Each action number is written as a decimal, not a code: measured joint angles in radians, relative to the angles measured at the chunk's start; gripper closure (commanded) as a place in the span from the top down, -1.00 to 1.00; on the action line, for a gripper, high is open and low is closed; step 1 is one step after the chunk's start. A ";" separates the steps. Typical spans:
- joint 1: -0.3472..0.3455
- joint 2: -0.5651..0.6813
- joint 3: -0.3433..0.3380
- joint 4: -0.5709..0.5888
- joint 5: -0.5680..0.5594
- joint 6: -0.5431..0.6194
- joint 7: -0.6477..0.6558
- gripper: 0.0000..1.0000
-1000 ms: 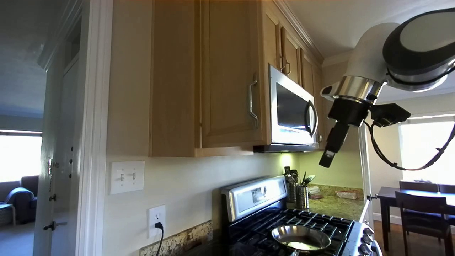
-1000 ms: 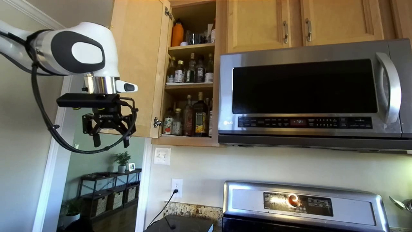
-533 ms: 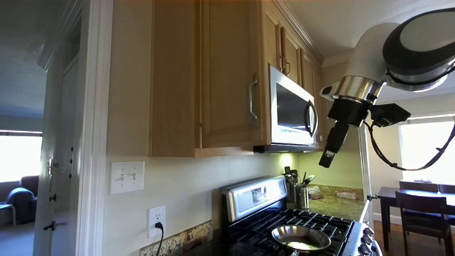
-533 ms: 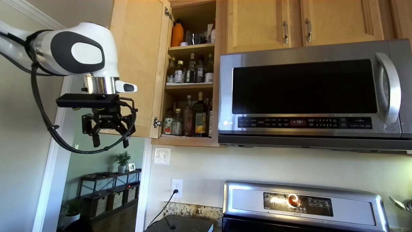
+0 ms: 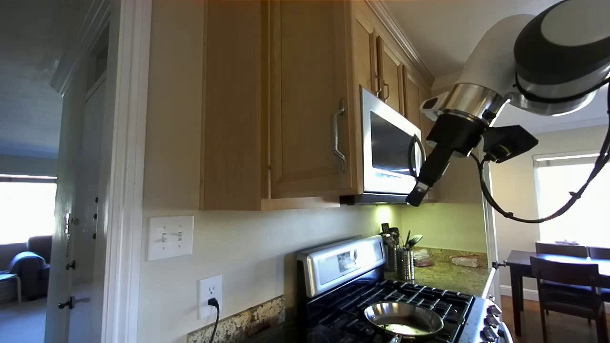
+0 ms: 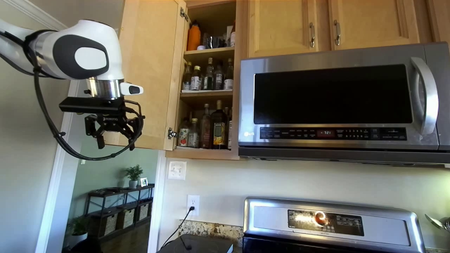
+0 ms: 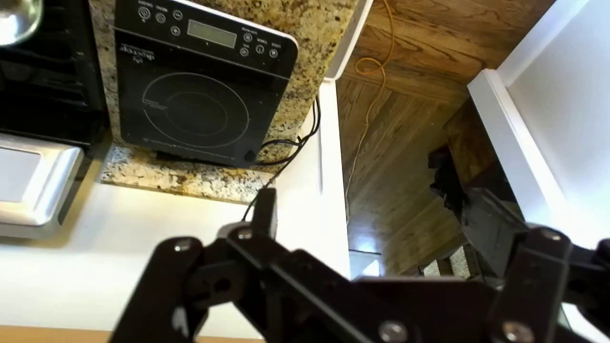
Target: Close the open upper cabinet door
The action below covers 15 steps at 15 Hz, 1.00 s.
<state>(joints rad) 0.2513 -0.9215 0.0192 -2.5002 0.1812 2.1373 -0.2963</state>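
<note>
Kitchen wall (image 6: 218, 182): smooth, pale, above speckled granite backsplash (image 6: 211, 228)
Upper cabinet door (image 6: 151, 77): tan panelled wood, silver bar handle (image 5: 336, 133); open, left of wooden shelves (image 6: 207, 95)
Gripper (image 6: 116, 143): matte black, angular, jaws spread

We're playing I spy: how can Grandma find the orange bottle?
In an exterior view, find the big silver microwave, then the open cabinet just left of it. On the cabinet's highest visible shelf, look at the end nearest the open door. The orange bottle stands there, its bright color setting it apart from the duller things beside it.
</note>
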 measured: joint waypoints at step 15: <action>0.157 0.096 0.074 0.092 0.103 0.188 0.000 1.00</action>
<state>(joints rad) 0.4080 -0.8252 0.0927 -2.4077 0.2837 2.3256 -0.2958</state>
